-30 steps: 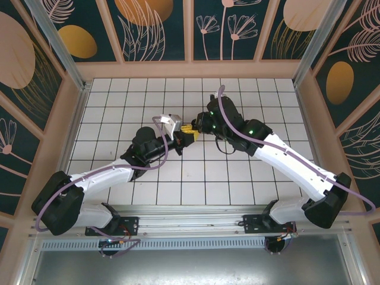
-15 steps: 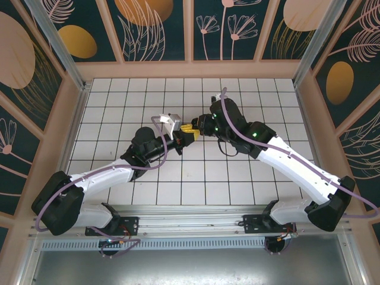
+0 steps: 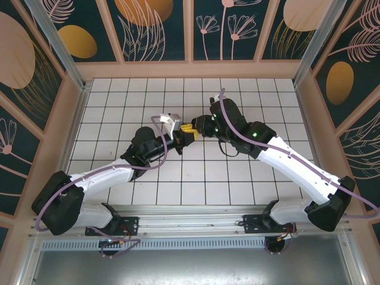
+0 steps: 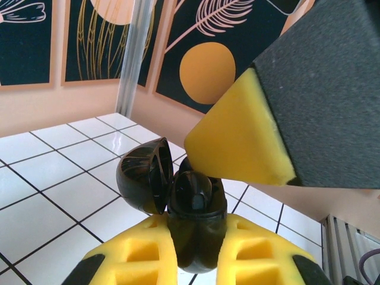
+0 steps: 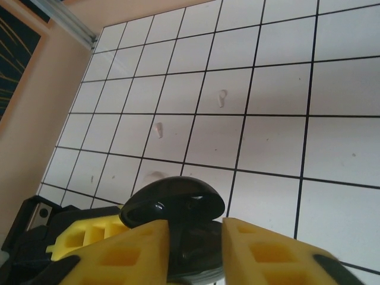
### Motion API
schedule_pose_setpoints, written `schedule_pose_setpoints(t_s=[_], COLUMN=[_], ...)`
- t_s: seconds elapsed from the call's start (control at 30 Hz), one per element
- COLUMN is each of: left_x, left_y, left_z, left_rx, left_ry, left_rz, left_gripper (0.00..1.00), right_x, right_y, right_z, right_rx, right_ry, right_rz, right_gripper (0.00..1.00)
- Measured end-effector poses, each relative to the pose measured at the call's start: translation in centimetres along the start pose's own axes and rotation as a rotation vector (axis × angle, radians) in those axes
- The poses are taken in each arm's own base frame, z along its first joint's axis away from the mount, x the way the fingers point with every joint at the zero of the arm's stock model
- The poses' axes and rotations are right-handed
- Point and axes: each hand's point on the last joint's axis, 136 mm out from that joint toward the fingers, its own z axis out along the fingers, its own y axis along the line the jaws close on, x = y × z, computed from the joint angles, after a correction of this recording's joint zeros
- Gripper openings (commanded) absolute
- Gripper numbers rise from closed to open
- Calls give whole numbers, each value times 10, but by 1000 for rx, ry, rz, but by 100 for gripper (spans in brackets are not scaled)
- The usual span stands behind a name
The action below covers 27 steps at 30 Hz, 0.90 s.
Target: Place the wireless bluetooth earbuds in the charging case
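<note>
The charging case (image 4: 193, 222) is a small glossy black shell, standing open. Its domed lid (image 4: 142, 175) hangs back on a hinge to the left of the body, and a rounded black lump sits in the body's mouth. Whether that lump is one of the earbuds cannot be told, black on black. In the right wrist view the lid shows as a dark dome at bottom centre, over the white tiled table (image 5: 267, 136).

Against the picture of a second back, the right arm (image 3: 285, 157) has swung. Its elbow and base end lie lower and further right in the top view, and the green light (image 3: 256, 135) on its forearm has slid down and right. The left arm (image 3: 113, 172) has stayed as it was. Since half a second ago nothing has visibly shifted.

The left jaws are closed on the case, its lower body pinched between the two left pads (image 4: 133, 255) at the bottom of the left wrist view. In the top view this grip is near the middle of the frame. The right jaws stand a little apart. Their right pads (image 5: 261, 246) flank the black body just below the lid, at the bottom of the right wrist view. Whether they press it or merely stand beside it cannot be told. In the left wrist view one of them looms at the upper right, just above the case's mouth.
</note>
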Motion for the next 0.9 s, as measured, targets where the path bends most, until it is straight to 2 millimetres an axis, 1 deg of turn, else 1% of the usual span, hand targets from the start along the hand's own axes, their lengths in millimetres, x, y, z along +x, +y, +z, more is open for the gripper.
schedule_pose_setpoints(t_s=[0.17,0.43,0.53,0.67,0.73,0.83,0.9], left_x=[1,3,5,5,4,7,8], left_y=[1,-2,-9,-25,-32,-40,-43], left_z=[0,0,0,1,0,-2,-3], left_rx=[-5,14,53,142,185,230,249], left_ry=[5,12,34,59,68,83,90], left_rz=[-2,-1,0,3,5,4,4], left_gripper=[0,0,0,0,0,0,0], right_x=[1,-1,-13,-42,-47,-36,-20], right_y=[2,3,-5,-27,-30,-21,-15], right_z=[0,-5,-14,-34,-38,-33,-23], right_rx=[-10,-27,-49,-105,-146,-224,-275], right_ry=[8,14,-1,-42,-37,27,97], right_rz=[-6,-1,33,119,141,145,150], right_gripper=[41,43,43,43,43,43,42])
